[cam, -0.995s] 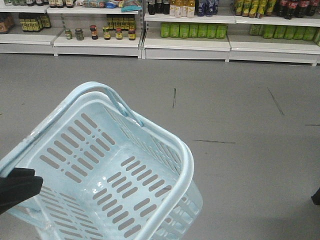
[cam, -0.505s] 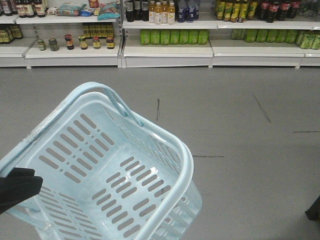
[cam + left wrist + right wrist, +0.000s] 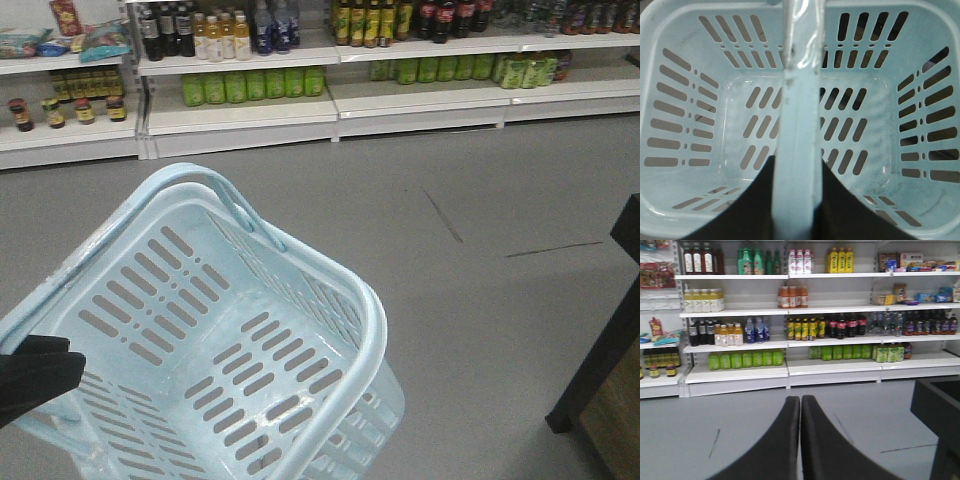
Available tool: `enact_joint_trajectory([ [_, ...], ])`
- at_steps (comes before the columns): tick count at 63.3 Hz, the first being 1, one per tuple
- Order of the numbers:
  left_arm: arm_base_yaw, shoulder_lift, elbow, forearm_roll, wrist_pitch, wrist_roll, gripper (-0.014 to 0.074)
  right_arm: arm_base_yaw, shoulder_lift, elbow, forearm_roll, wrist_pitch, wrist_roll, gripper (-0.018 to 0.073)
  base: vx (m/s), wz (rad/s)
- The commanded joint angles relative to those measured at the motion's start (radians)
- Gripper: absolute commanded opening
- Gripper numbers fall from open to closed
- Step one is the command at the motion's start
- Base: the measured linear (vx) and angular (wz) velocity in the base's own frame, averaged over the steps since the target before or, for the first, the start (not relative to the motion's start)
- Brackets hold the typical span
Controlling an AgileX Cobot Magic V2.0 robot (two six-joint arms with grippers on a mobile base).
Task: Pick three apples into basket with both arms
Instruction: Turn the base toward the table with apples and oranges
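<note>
Left wrist-mounted view: the left gripper (image 3: 796,172) clamps the handle (image 3: 800,115) of the basket (image 3: 680,125), which hangs empty below it; no apples are visible. The right gripper (image 3: 800,405) is closed on nothing. Carrying likely wants a firm, level hold.

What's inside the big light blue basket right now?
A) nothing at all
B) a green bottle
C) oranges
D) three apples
A: the basket shows only its bare slotted bottom in both the front view and the left wrist view.
</note>
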Motion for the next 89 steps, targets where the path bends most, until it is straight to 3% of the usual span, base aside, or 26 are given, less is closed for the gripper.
enact_joint_trajectory([
  [1, -0.002, -0.005, -0.03, -0.05, -0.087, -0.012, -0.0006, -0.005, -0.014, 0.014, -0.014, -0.077, -0.001, -0.0007, 0.21, -0.51],
  [89, -0.002, -0.005, -0.03, -0.05, -0.087, -0.012, -0.0006, -0.005, -0.014, 0.014, -0.014, -0.078, -0.001, -0.0007, 0.15, -0.56],
])
